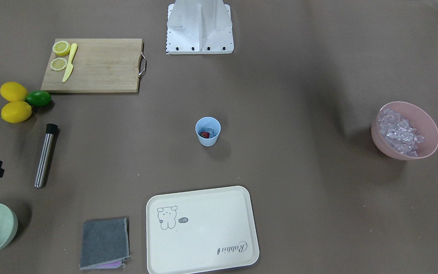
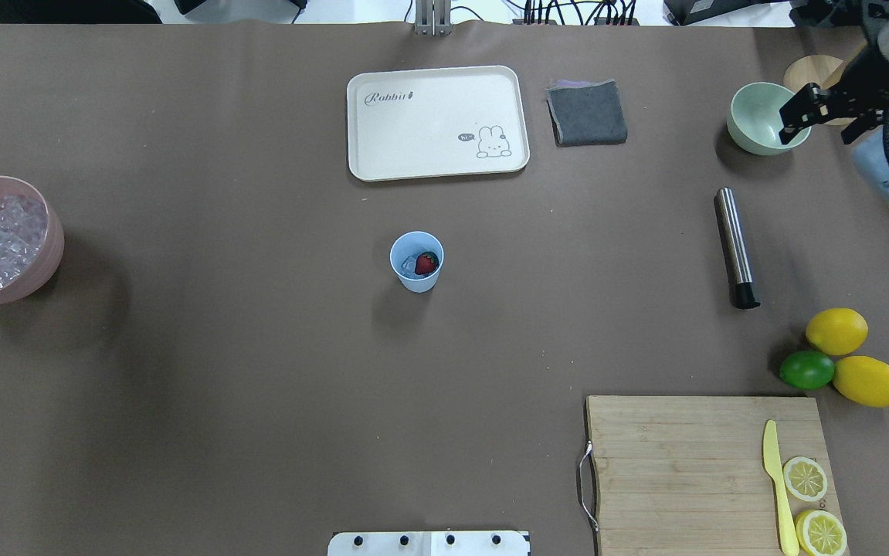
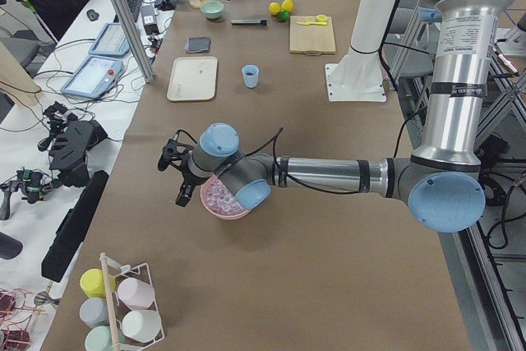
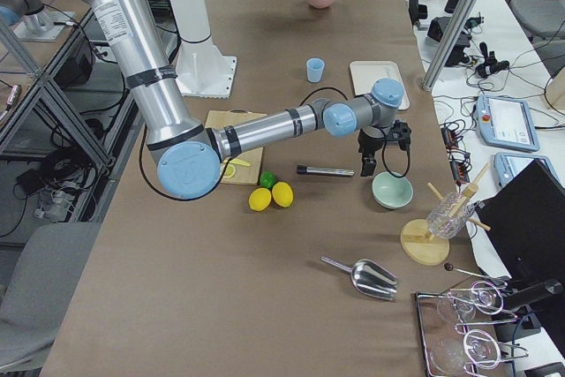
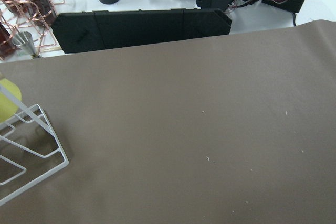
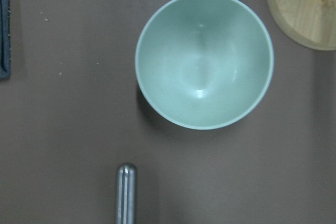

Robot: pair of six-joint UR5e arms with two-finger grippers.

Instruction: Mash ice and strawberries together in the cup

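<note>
One cup holding one strawberry (image 2: 426, 263) and ice (image 2: 408, 266), two whole lemons (image 2: 836, 330)

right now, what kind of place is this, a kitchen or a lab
Most likely a robotics lab, not a kitchen: industrial robot arms, the left arm and right arm, at a brown-covered table, with teach pendants on the side bench.

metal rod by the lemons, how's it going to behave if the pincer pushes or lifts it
The metal rod lies flat on its round side, so a sideways push would probably roll it. Its polished surface looks slippery, so a grip may slide along it. It looks stiff and is likely heavy for its size.
</note>
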